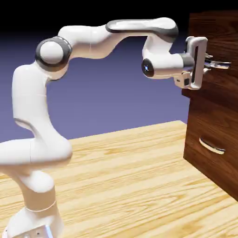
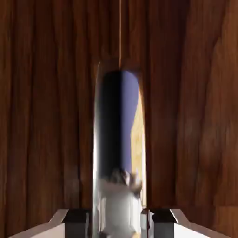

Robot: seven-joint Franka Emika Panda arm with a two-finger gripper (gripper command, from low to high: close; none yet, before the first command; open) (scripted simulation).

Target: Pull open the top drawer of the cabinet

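The cabinet [image 1: 211,125] is a tall dark wood block at the exterior view's right. Its top drawer [image 1: 221,39] carries a slim silver bar handle [image 1: 224,65]. My gripper [image 1: 214,64] reaches in level from the left and is shut on that handle. In the hand view the shiny handle [image 2: 118,139] runs up the middle, large and reflective, over the drawer's wood grain [image 2: 46,116]. My gripper [image 2: 118,219] clamps it at the bottom edge, with one grey fingertip [image 2: 76,217] on each side of it.
A second drawer front with a like silver handle [image 1: 212,147] sits below the top one. The cabinet stands on a light wooden table [image 1: 125,176]. The arm's base [image 1: 35,218] rises at the lower left.
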